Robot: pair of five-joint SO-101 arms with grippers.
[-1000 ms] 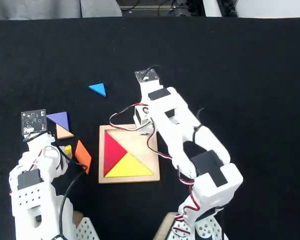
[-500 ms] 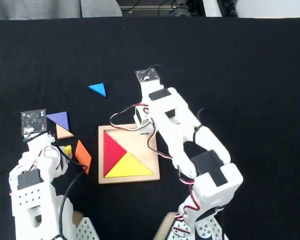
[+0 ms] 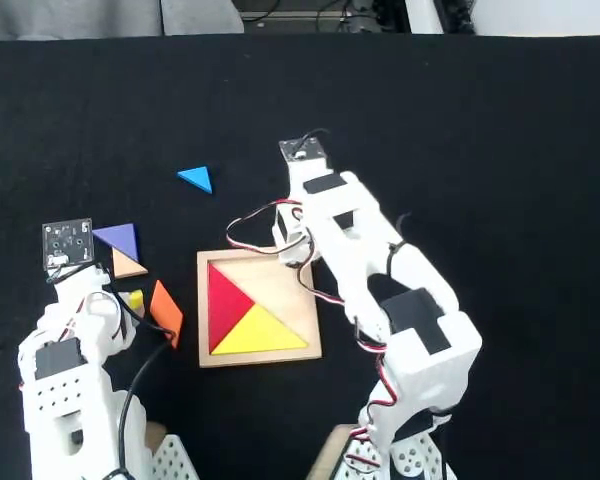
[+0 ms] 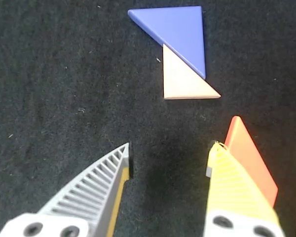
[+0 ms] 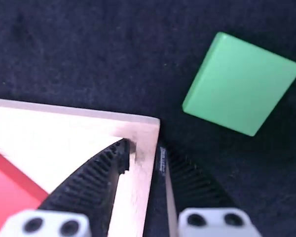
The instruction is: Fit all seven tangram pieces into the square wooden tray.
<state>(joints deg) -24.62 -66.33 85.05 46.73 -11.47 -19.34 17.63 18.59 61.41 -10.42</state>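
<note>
The desk wears black cloth, matt and fuzzy, flecked with lint. The right claw has ribbed plastic fingers astride the tray, which is pale, smooth, bare wood. The square just beyond is smooth matt green. The left claw is ribbed plastic too, and ahead of it lies a bare-wood triangle.

Black worktop, pale wooden tray holding a red triangle and a yellow triangle, bright blue triangle, violet triangle, tan triangle, orange parallelogram, green square, white arms with black motors.
</note>
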